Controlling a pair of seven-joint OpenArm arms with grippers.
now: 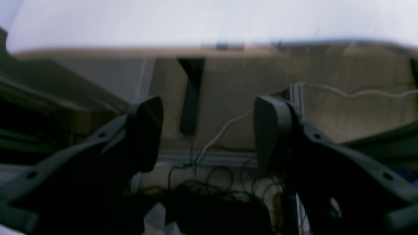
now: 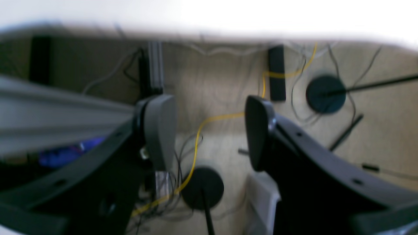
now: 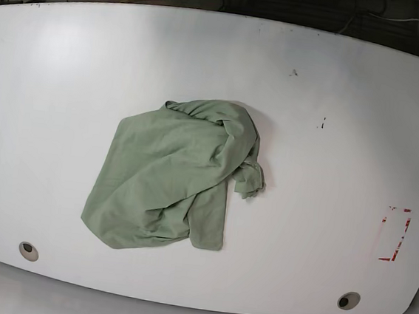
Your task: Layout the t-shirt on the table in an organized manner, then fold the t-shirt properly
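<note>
The pale sage-green t-shirt (image 3: 172, 176) lies crumpled in a heap near the middle of the white table (image 3: 333, 102), bunched and twisted at its right side. Neither arm shows in the base view. In the left wrist view my left gripper (image 1: 209, 133) is open, nothing between its dark fingers, and it looks past the table's white edge (image 1: 209, 23) down at the floor. My right gripper (image 2: 209, 130) is open too, empty, also facing the floor beyond the table's edge (image 2: 228, 16). The t-shirt shows in neither wrist view.
Two round grey grommets (image 3: 28, 250) (image 3: 348, 299) sit near the table's front edge. Red tape marks (image 3: 395, 234) are at the right. Cables (image 1: 228, 124), a yellow cord (image 2: 196, 143) and round black stand bases (image 2: 202, 187) lie on the floor below.
</note>
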